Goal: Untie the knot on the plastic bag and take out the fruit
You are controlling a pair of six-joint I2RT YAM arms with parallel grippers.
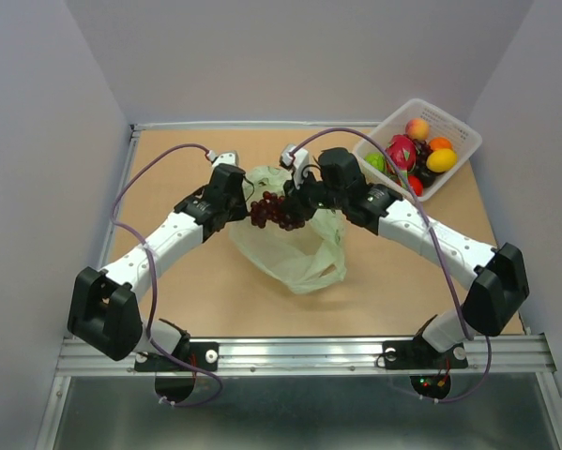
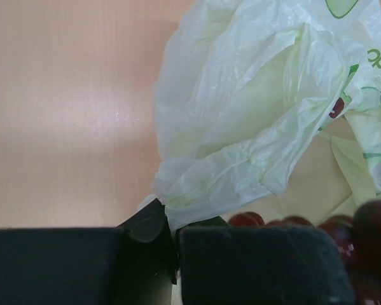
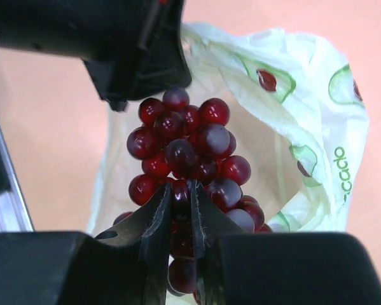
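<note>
Your left gripper point(image 2: 171, 219) pinches an edge of the one plastic bag point(image 2: 241, 127) at mid-table. Your right gripper point(image 3: 180, 190) is nearly closed on the single bunch of grapes point(image 3: 184, 143), held over the bag's open mouth, with the left gripper crowding it. One basket point(image 1: 382, 125) at the far right holds a dragon fruit point(image 1: 401, 150), a yellow fruit point(image 1: 440, 160) and small round fruits point(image 1: 417, 128).

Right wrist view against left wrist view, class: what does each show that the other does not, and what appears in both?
Only the right wrist view shows the right hand shut on the grapes, with the plastic bag gaping open behind the bunch. Only the left wrist view shows the left hand pinching a gathered fold of the bag. Both show the pale green bag, some dark red grapes and the wooden tabletop.
</note>
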